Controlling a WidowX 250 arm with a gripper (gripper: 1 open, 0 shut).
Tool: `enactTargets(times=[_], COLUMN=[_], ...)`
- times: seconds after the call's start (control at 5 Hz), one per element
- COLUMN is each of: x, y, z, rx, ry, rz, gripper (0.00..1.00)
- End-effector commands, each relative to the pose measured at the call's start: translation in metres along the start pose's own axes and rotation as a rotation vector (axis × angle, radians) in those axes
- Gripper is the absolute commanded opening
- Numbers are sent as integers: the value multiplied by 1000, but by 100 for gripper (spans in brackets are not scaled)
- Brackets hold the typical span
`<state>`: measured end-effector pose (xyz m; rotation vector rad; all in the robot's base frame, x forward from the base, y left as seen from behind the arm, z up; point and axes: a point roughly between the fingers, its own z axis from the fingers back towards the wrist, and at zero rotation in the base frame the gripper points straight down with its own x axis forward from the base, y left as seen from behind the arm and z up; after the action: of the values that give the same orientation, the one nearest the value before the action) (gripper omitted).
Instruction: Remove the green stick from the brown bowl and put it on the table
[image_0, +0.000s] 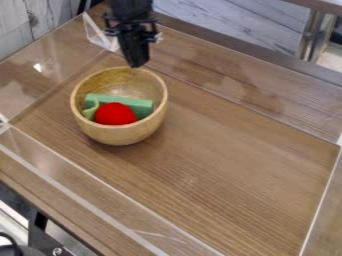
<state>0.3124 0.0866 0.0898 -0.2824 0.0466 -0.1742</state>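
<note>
Seemingly empty, with its jaws closed, the gripper (138, 60) hangs just above the far rim of the brown bowl (123, 132), inside which the green stick (123, 102) lies against a red ball (116, 115), on the table (241, 150).

**1 high, angled view of my workspace**

I am seen by 1 camera only, so no second view overlaps with it. It sits above and in front of the table (227, 150), looking down at a slant across the wood-grain top, with the table edges running diagonally through the picture. It stands at middle distance. The brown bowl (123, 132) lies left of centre, and my gripper (138, 62) enters from the top edge, my arm cut off above.
</note>
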Motion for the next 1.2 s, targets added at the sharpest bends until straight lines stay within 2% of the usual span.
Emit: enactTargets(times=[0.0, 0.2, 0.6, 1.0], x=[6, 0, -2, -7], y=[-19, -34, -68, -100], z=[37, 33, 32, 7], rx=[54, 52, 50, 44], ry=[-109, -112, -116, -49], rz=[-10, -1, -5, -217], gripper=[0, 0, 0, 0])
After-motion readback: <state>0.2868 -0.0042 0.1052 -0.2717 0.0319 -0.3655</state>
